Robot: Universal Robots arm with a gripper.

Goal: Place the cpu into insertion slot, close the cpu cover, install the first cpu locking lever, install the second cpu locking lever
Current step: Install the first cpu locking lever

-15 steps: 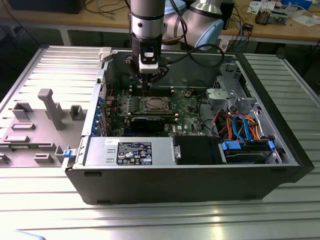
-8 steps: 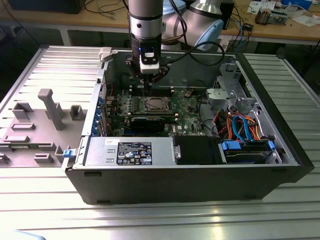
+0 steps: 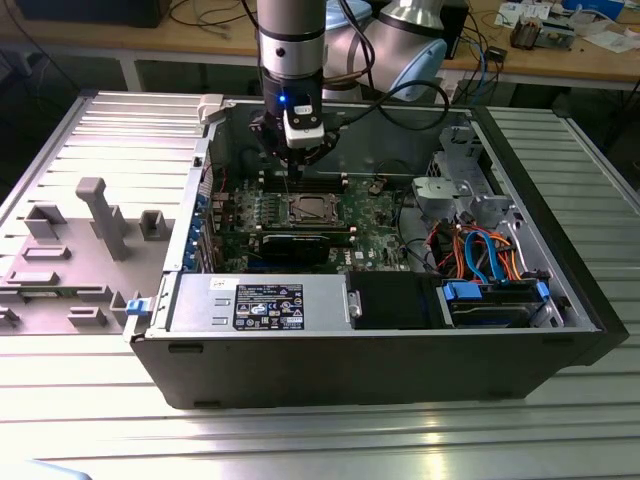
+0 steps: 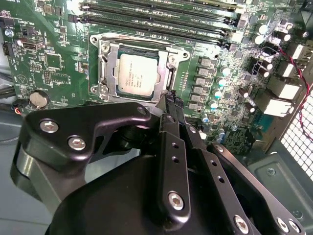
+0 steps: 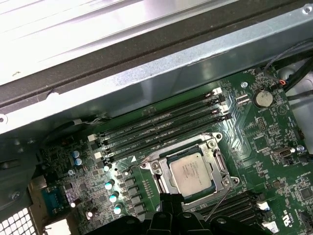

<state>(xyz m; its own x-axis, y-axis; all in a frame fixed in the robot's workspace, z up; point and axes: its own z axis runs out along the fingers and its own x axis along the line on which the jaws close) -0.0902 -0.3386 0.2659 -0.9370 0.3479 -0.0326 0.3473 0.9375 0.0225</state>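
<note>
**boardnoob:** Quick q: where's the cpu (image 4: 138, 78) sitting, and how would it handle?

**rig_tinkerer:** It's lying flat in the insertion slot (image 4: 177, 56), mid-motherboard (image 4: 49, 63), right alongside the memory slots (image 5: 161, 125). The cpu cover (image 4: 110, 73) looks folded down around it, with the silver top showing through the cut-out. My guess on handling: light, rigid, slick metal lid, delicate underneath. You'd take it by two opposite edges, kept level, with no hard squeeze. Seated like this, though, the frame boxes those edges in.

**boardnoob:** And the gripper?

**rig_tinkerer:** The gripper (image 4: 168, 98) hangs just off the socket's edge, close to the chip but not touching it as far as I can tell. Its fingers are pinched together and I can't see anything between them.

**boardnoob:** Which camera is best for what?

**rig_tinkerer:** The first wrist view gives you a thin wire lever (image 5: 220, 198) angling up off the socket corner, just beside the fingertips. It looks unlatched to me. I'd call that wire springy, skinny and slippery, so best held near its bent end. The second wrist view is the one for the finger closure and the chip's top face. The exterior view gives the layout, with the arm reaching down into the open case (image 3: 350, 365), toward the wall farthest from that camera.
</note>
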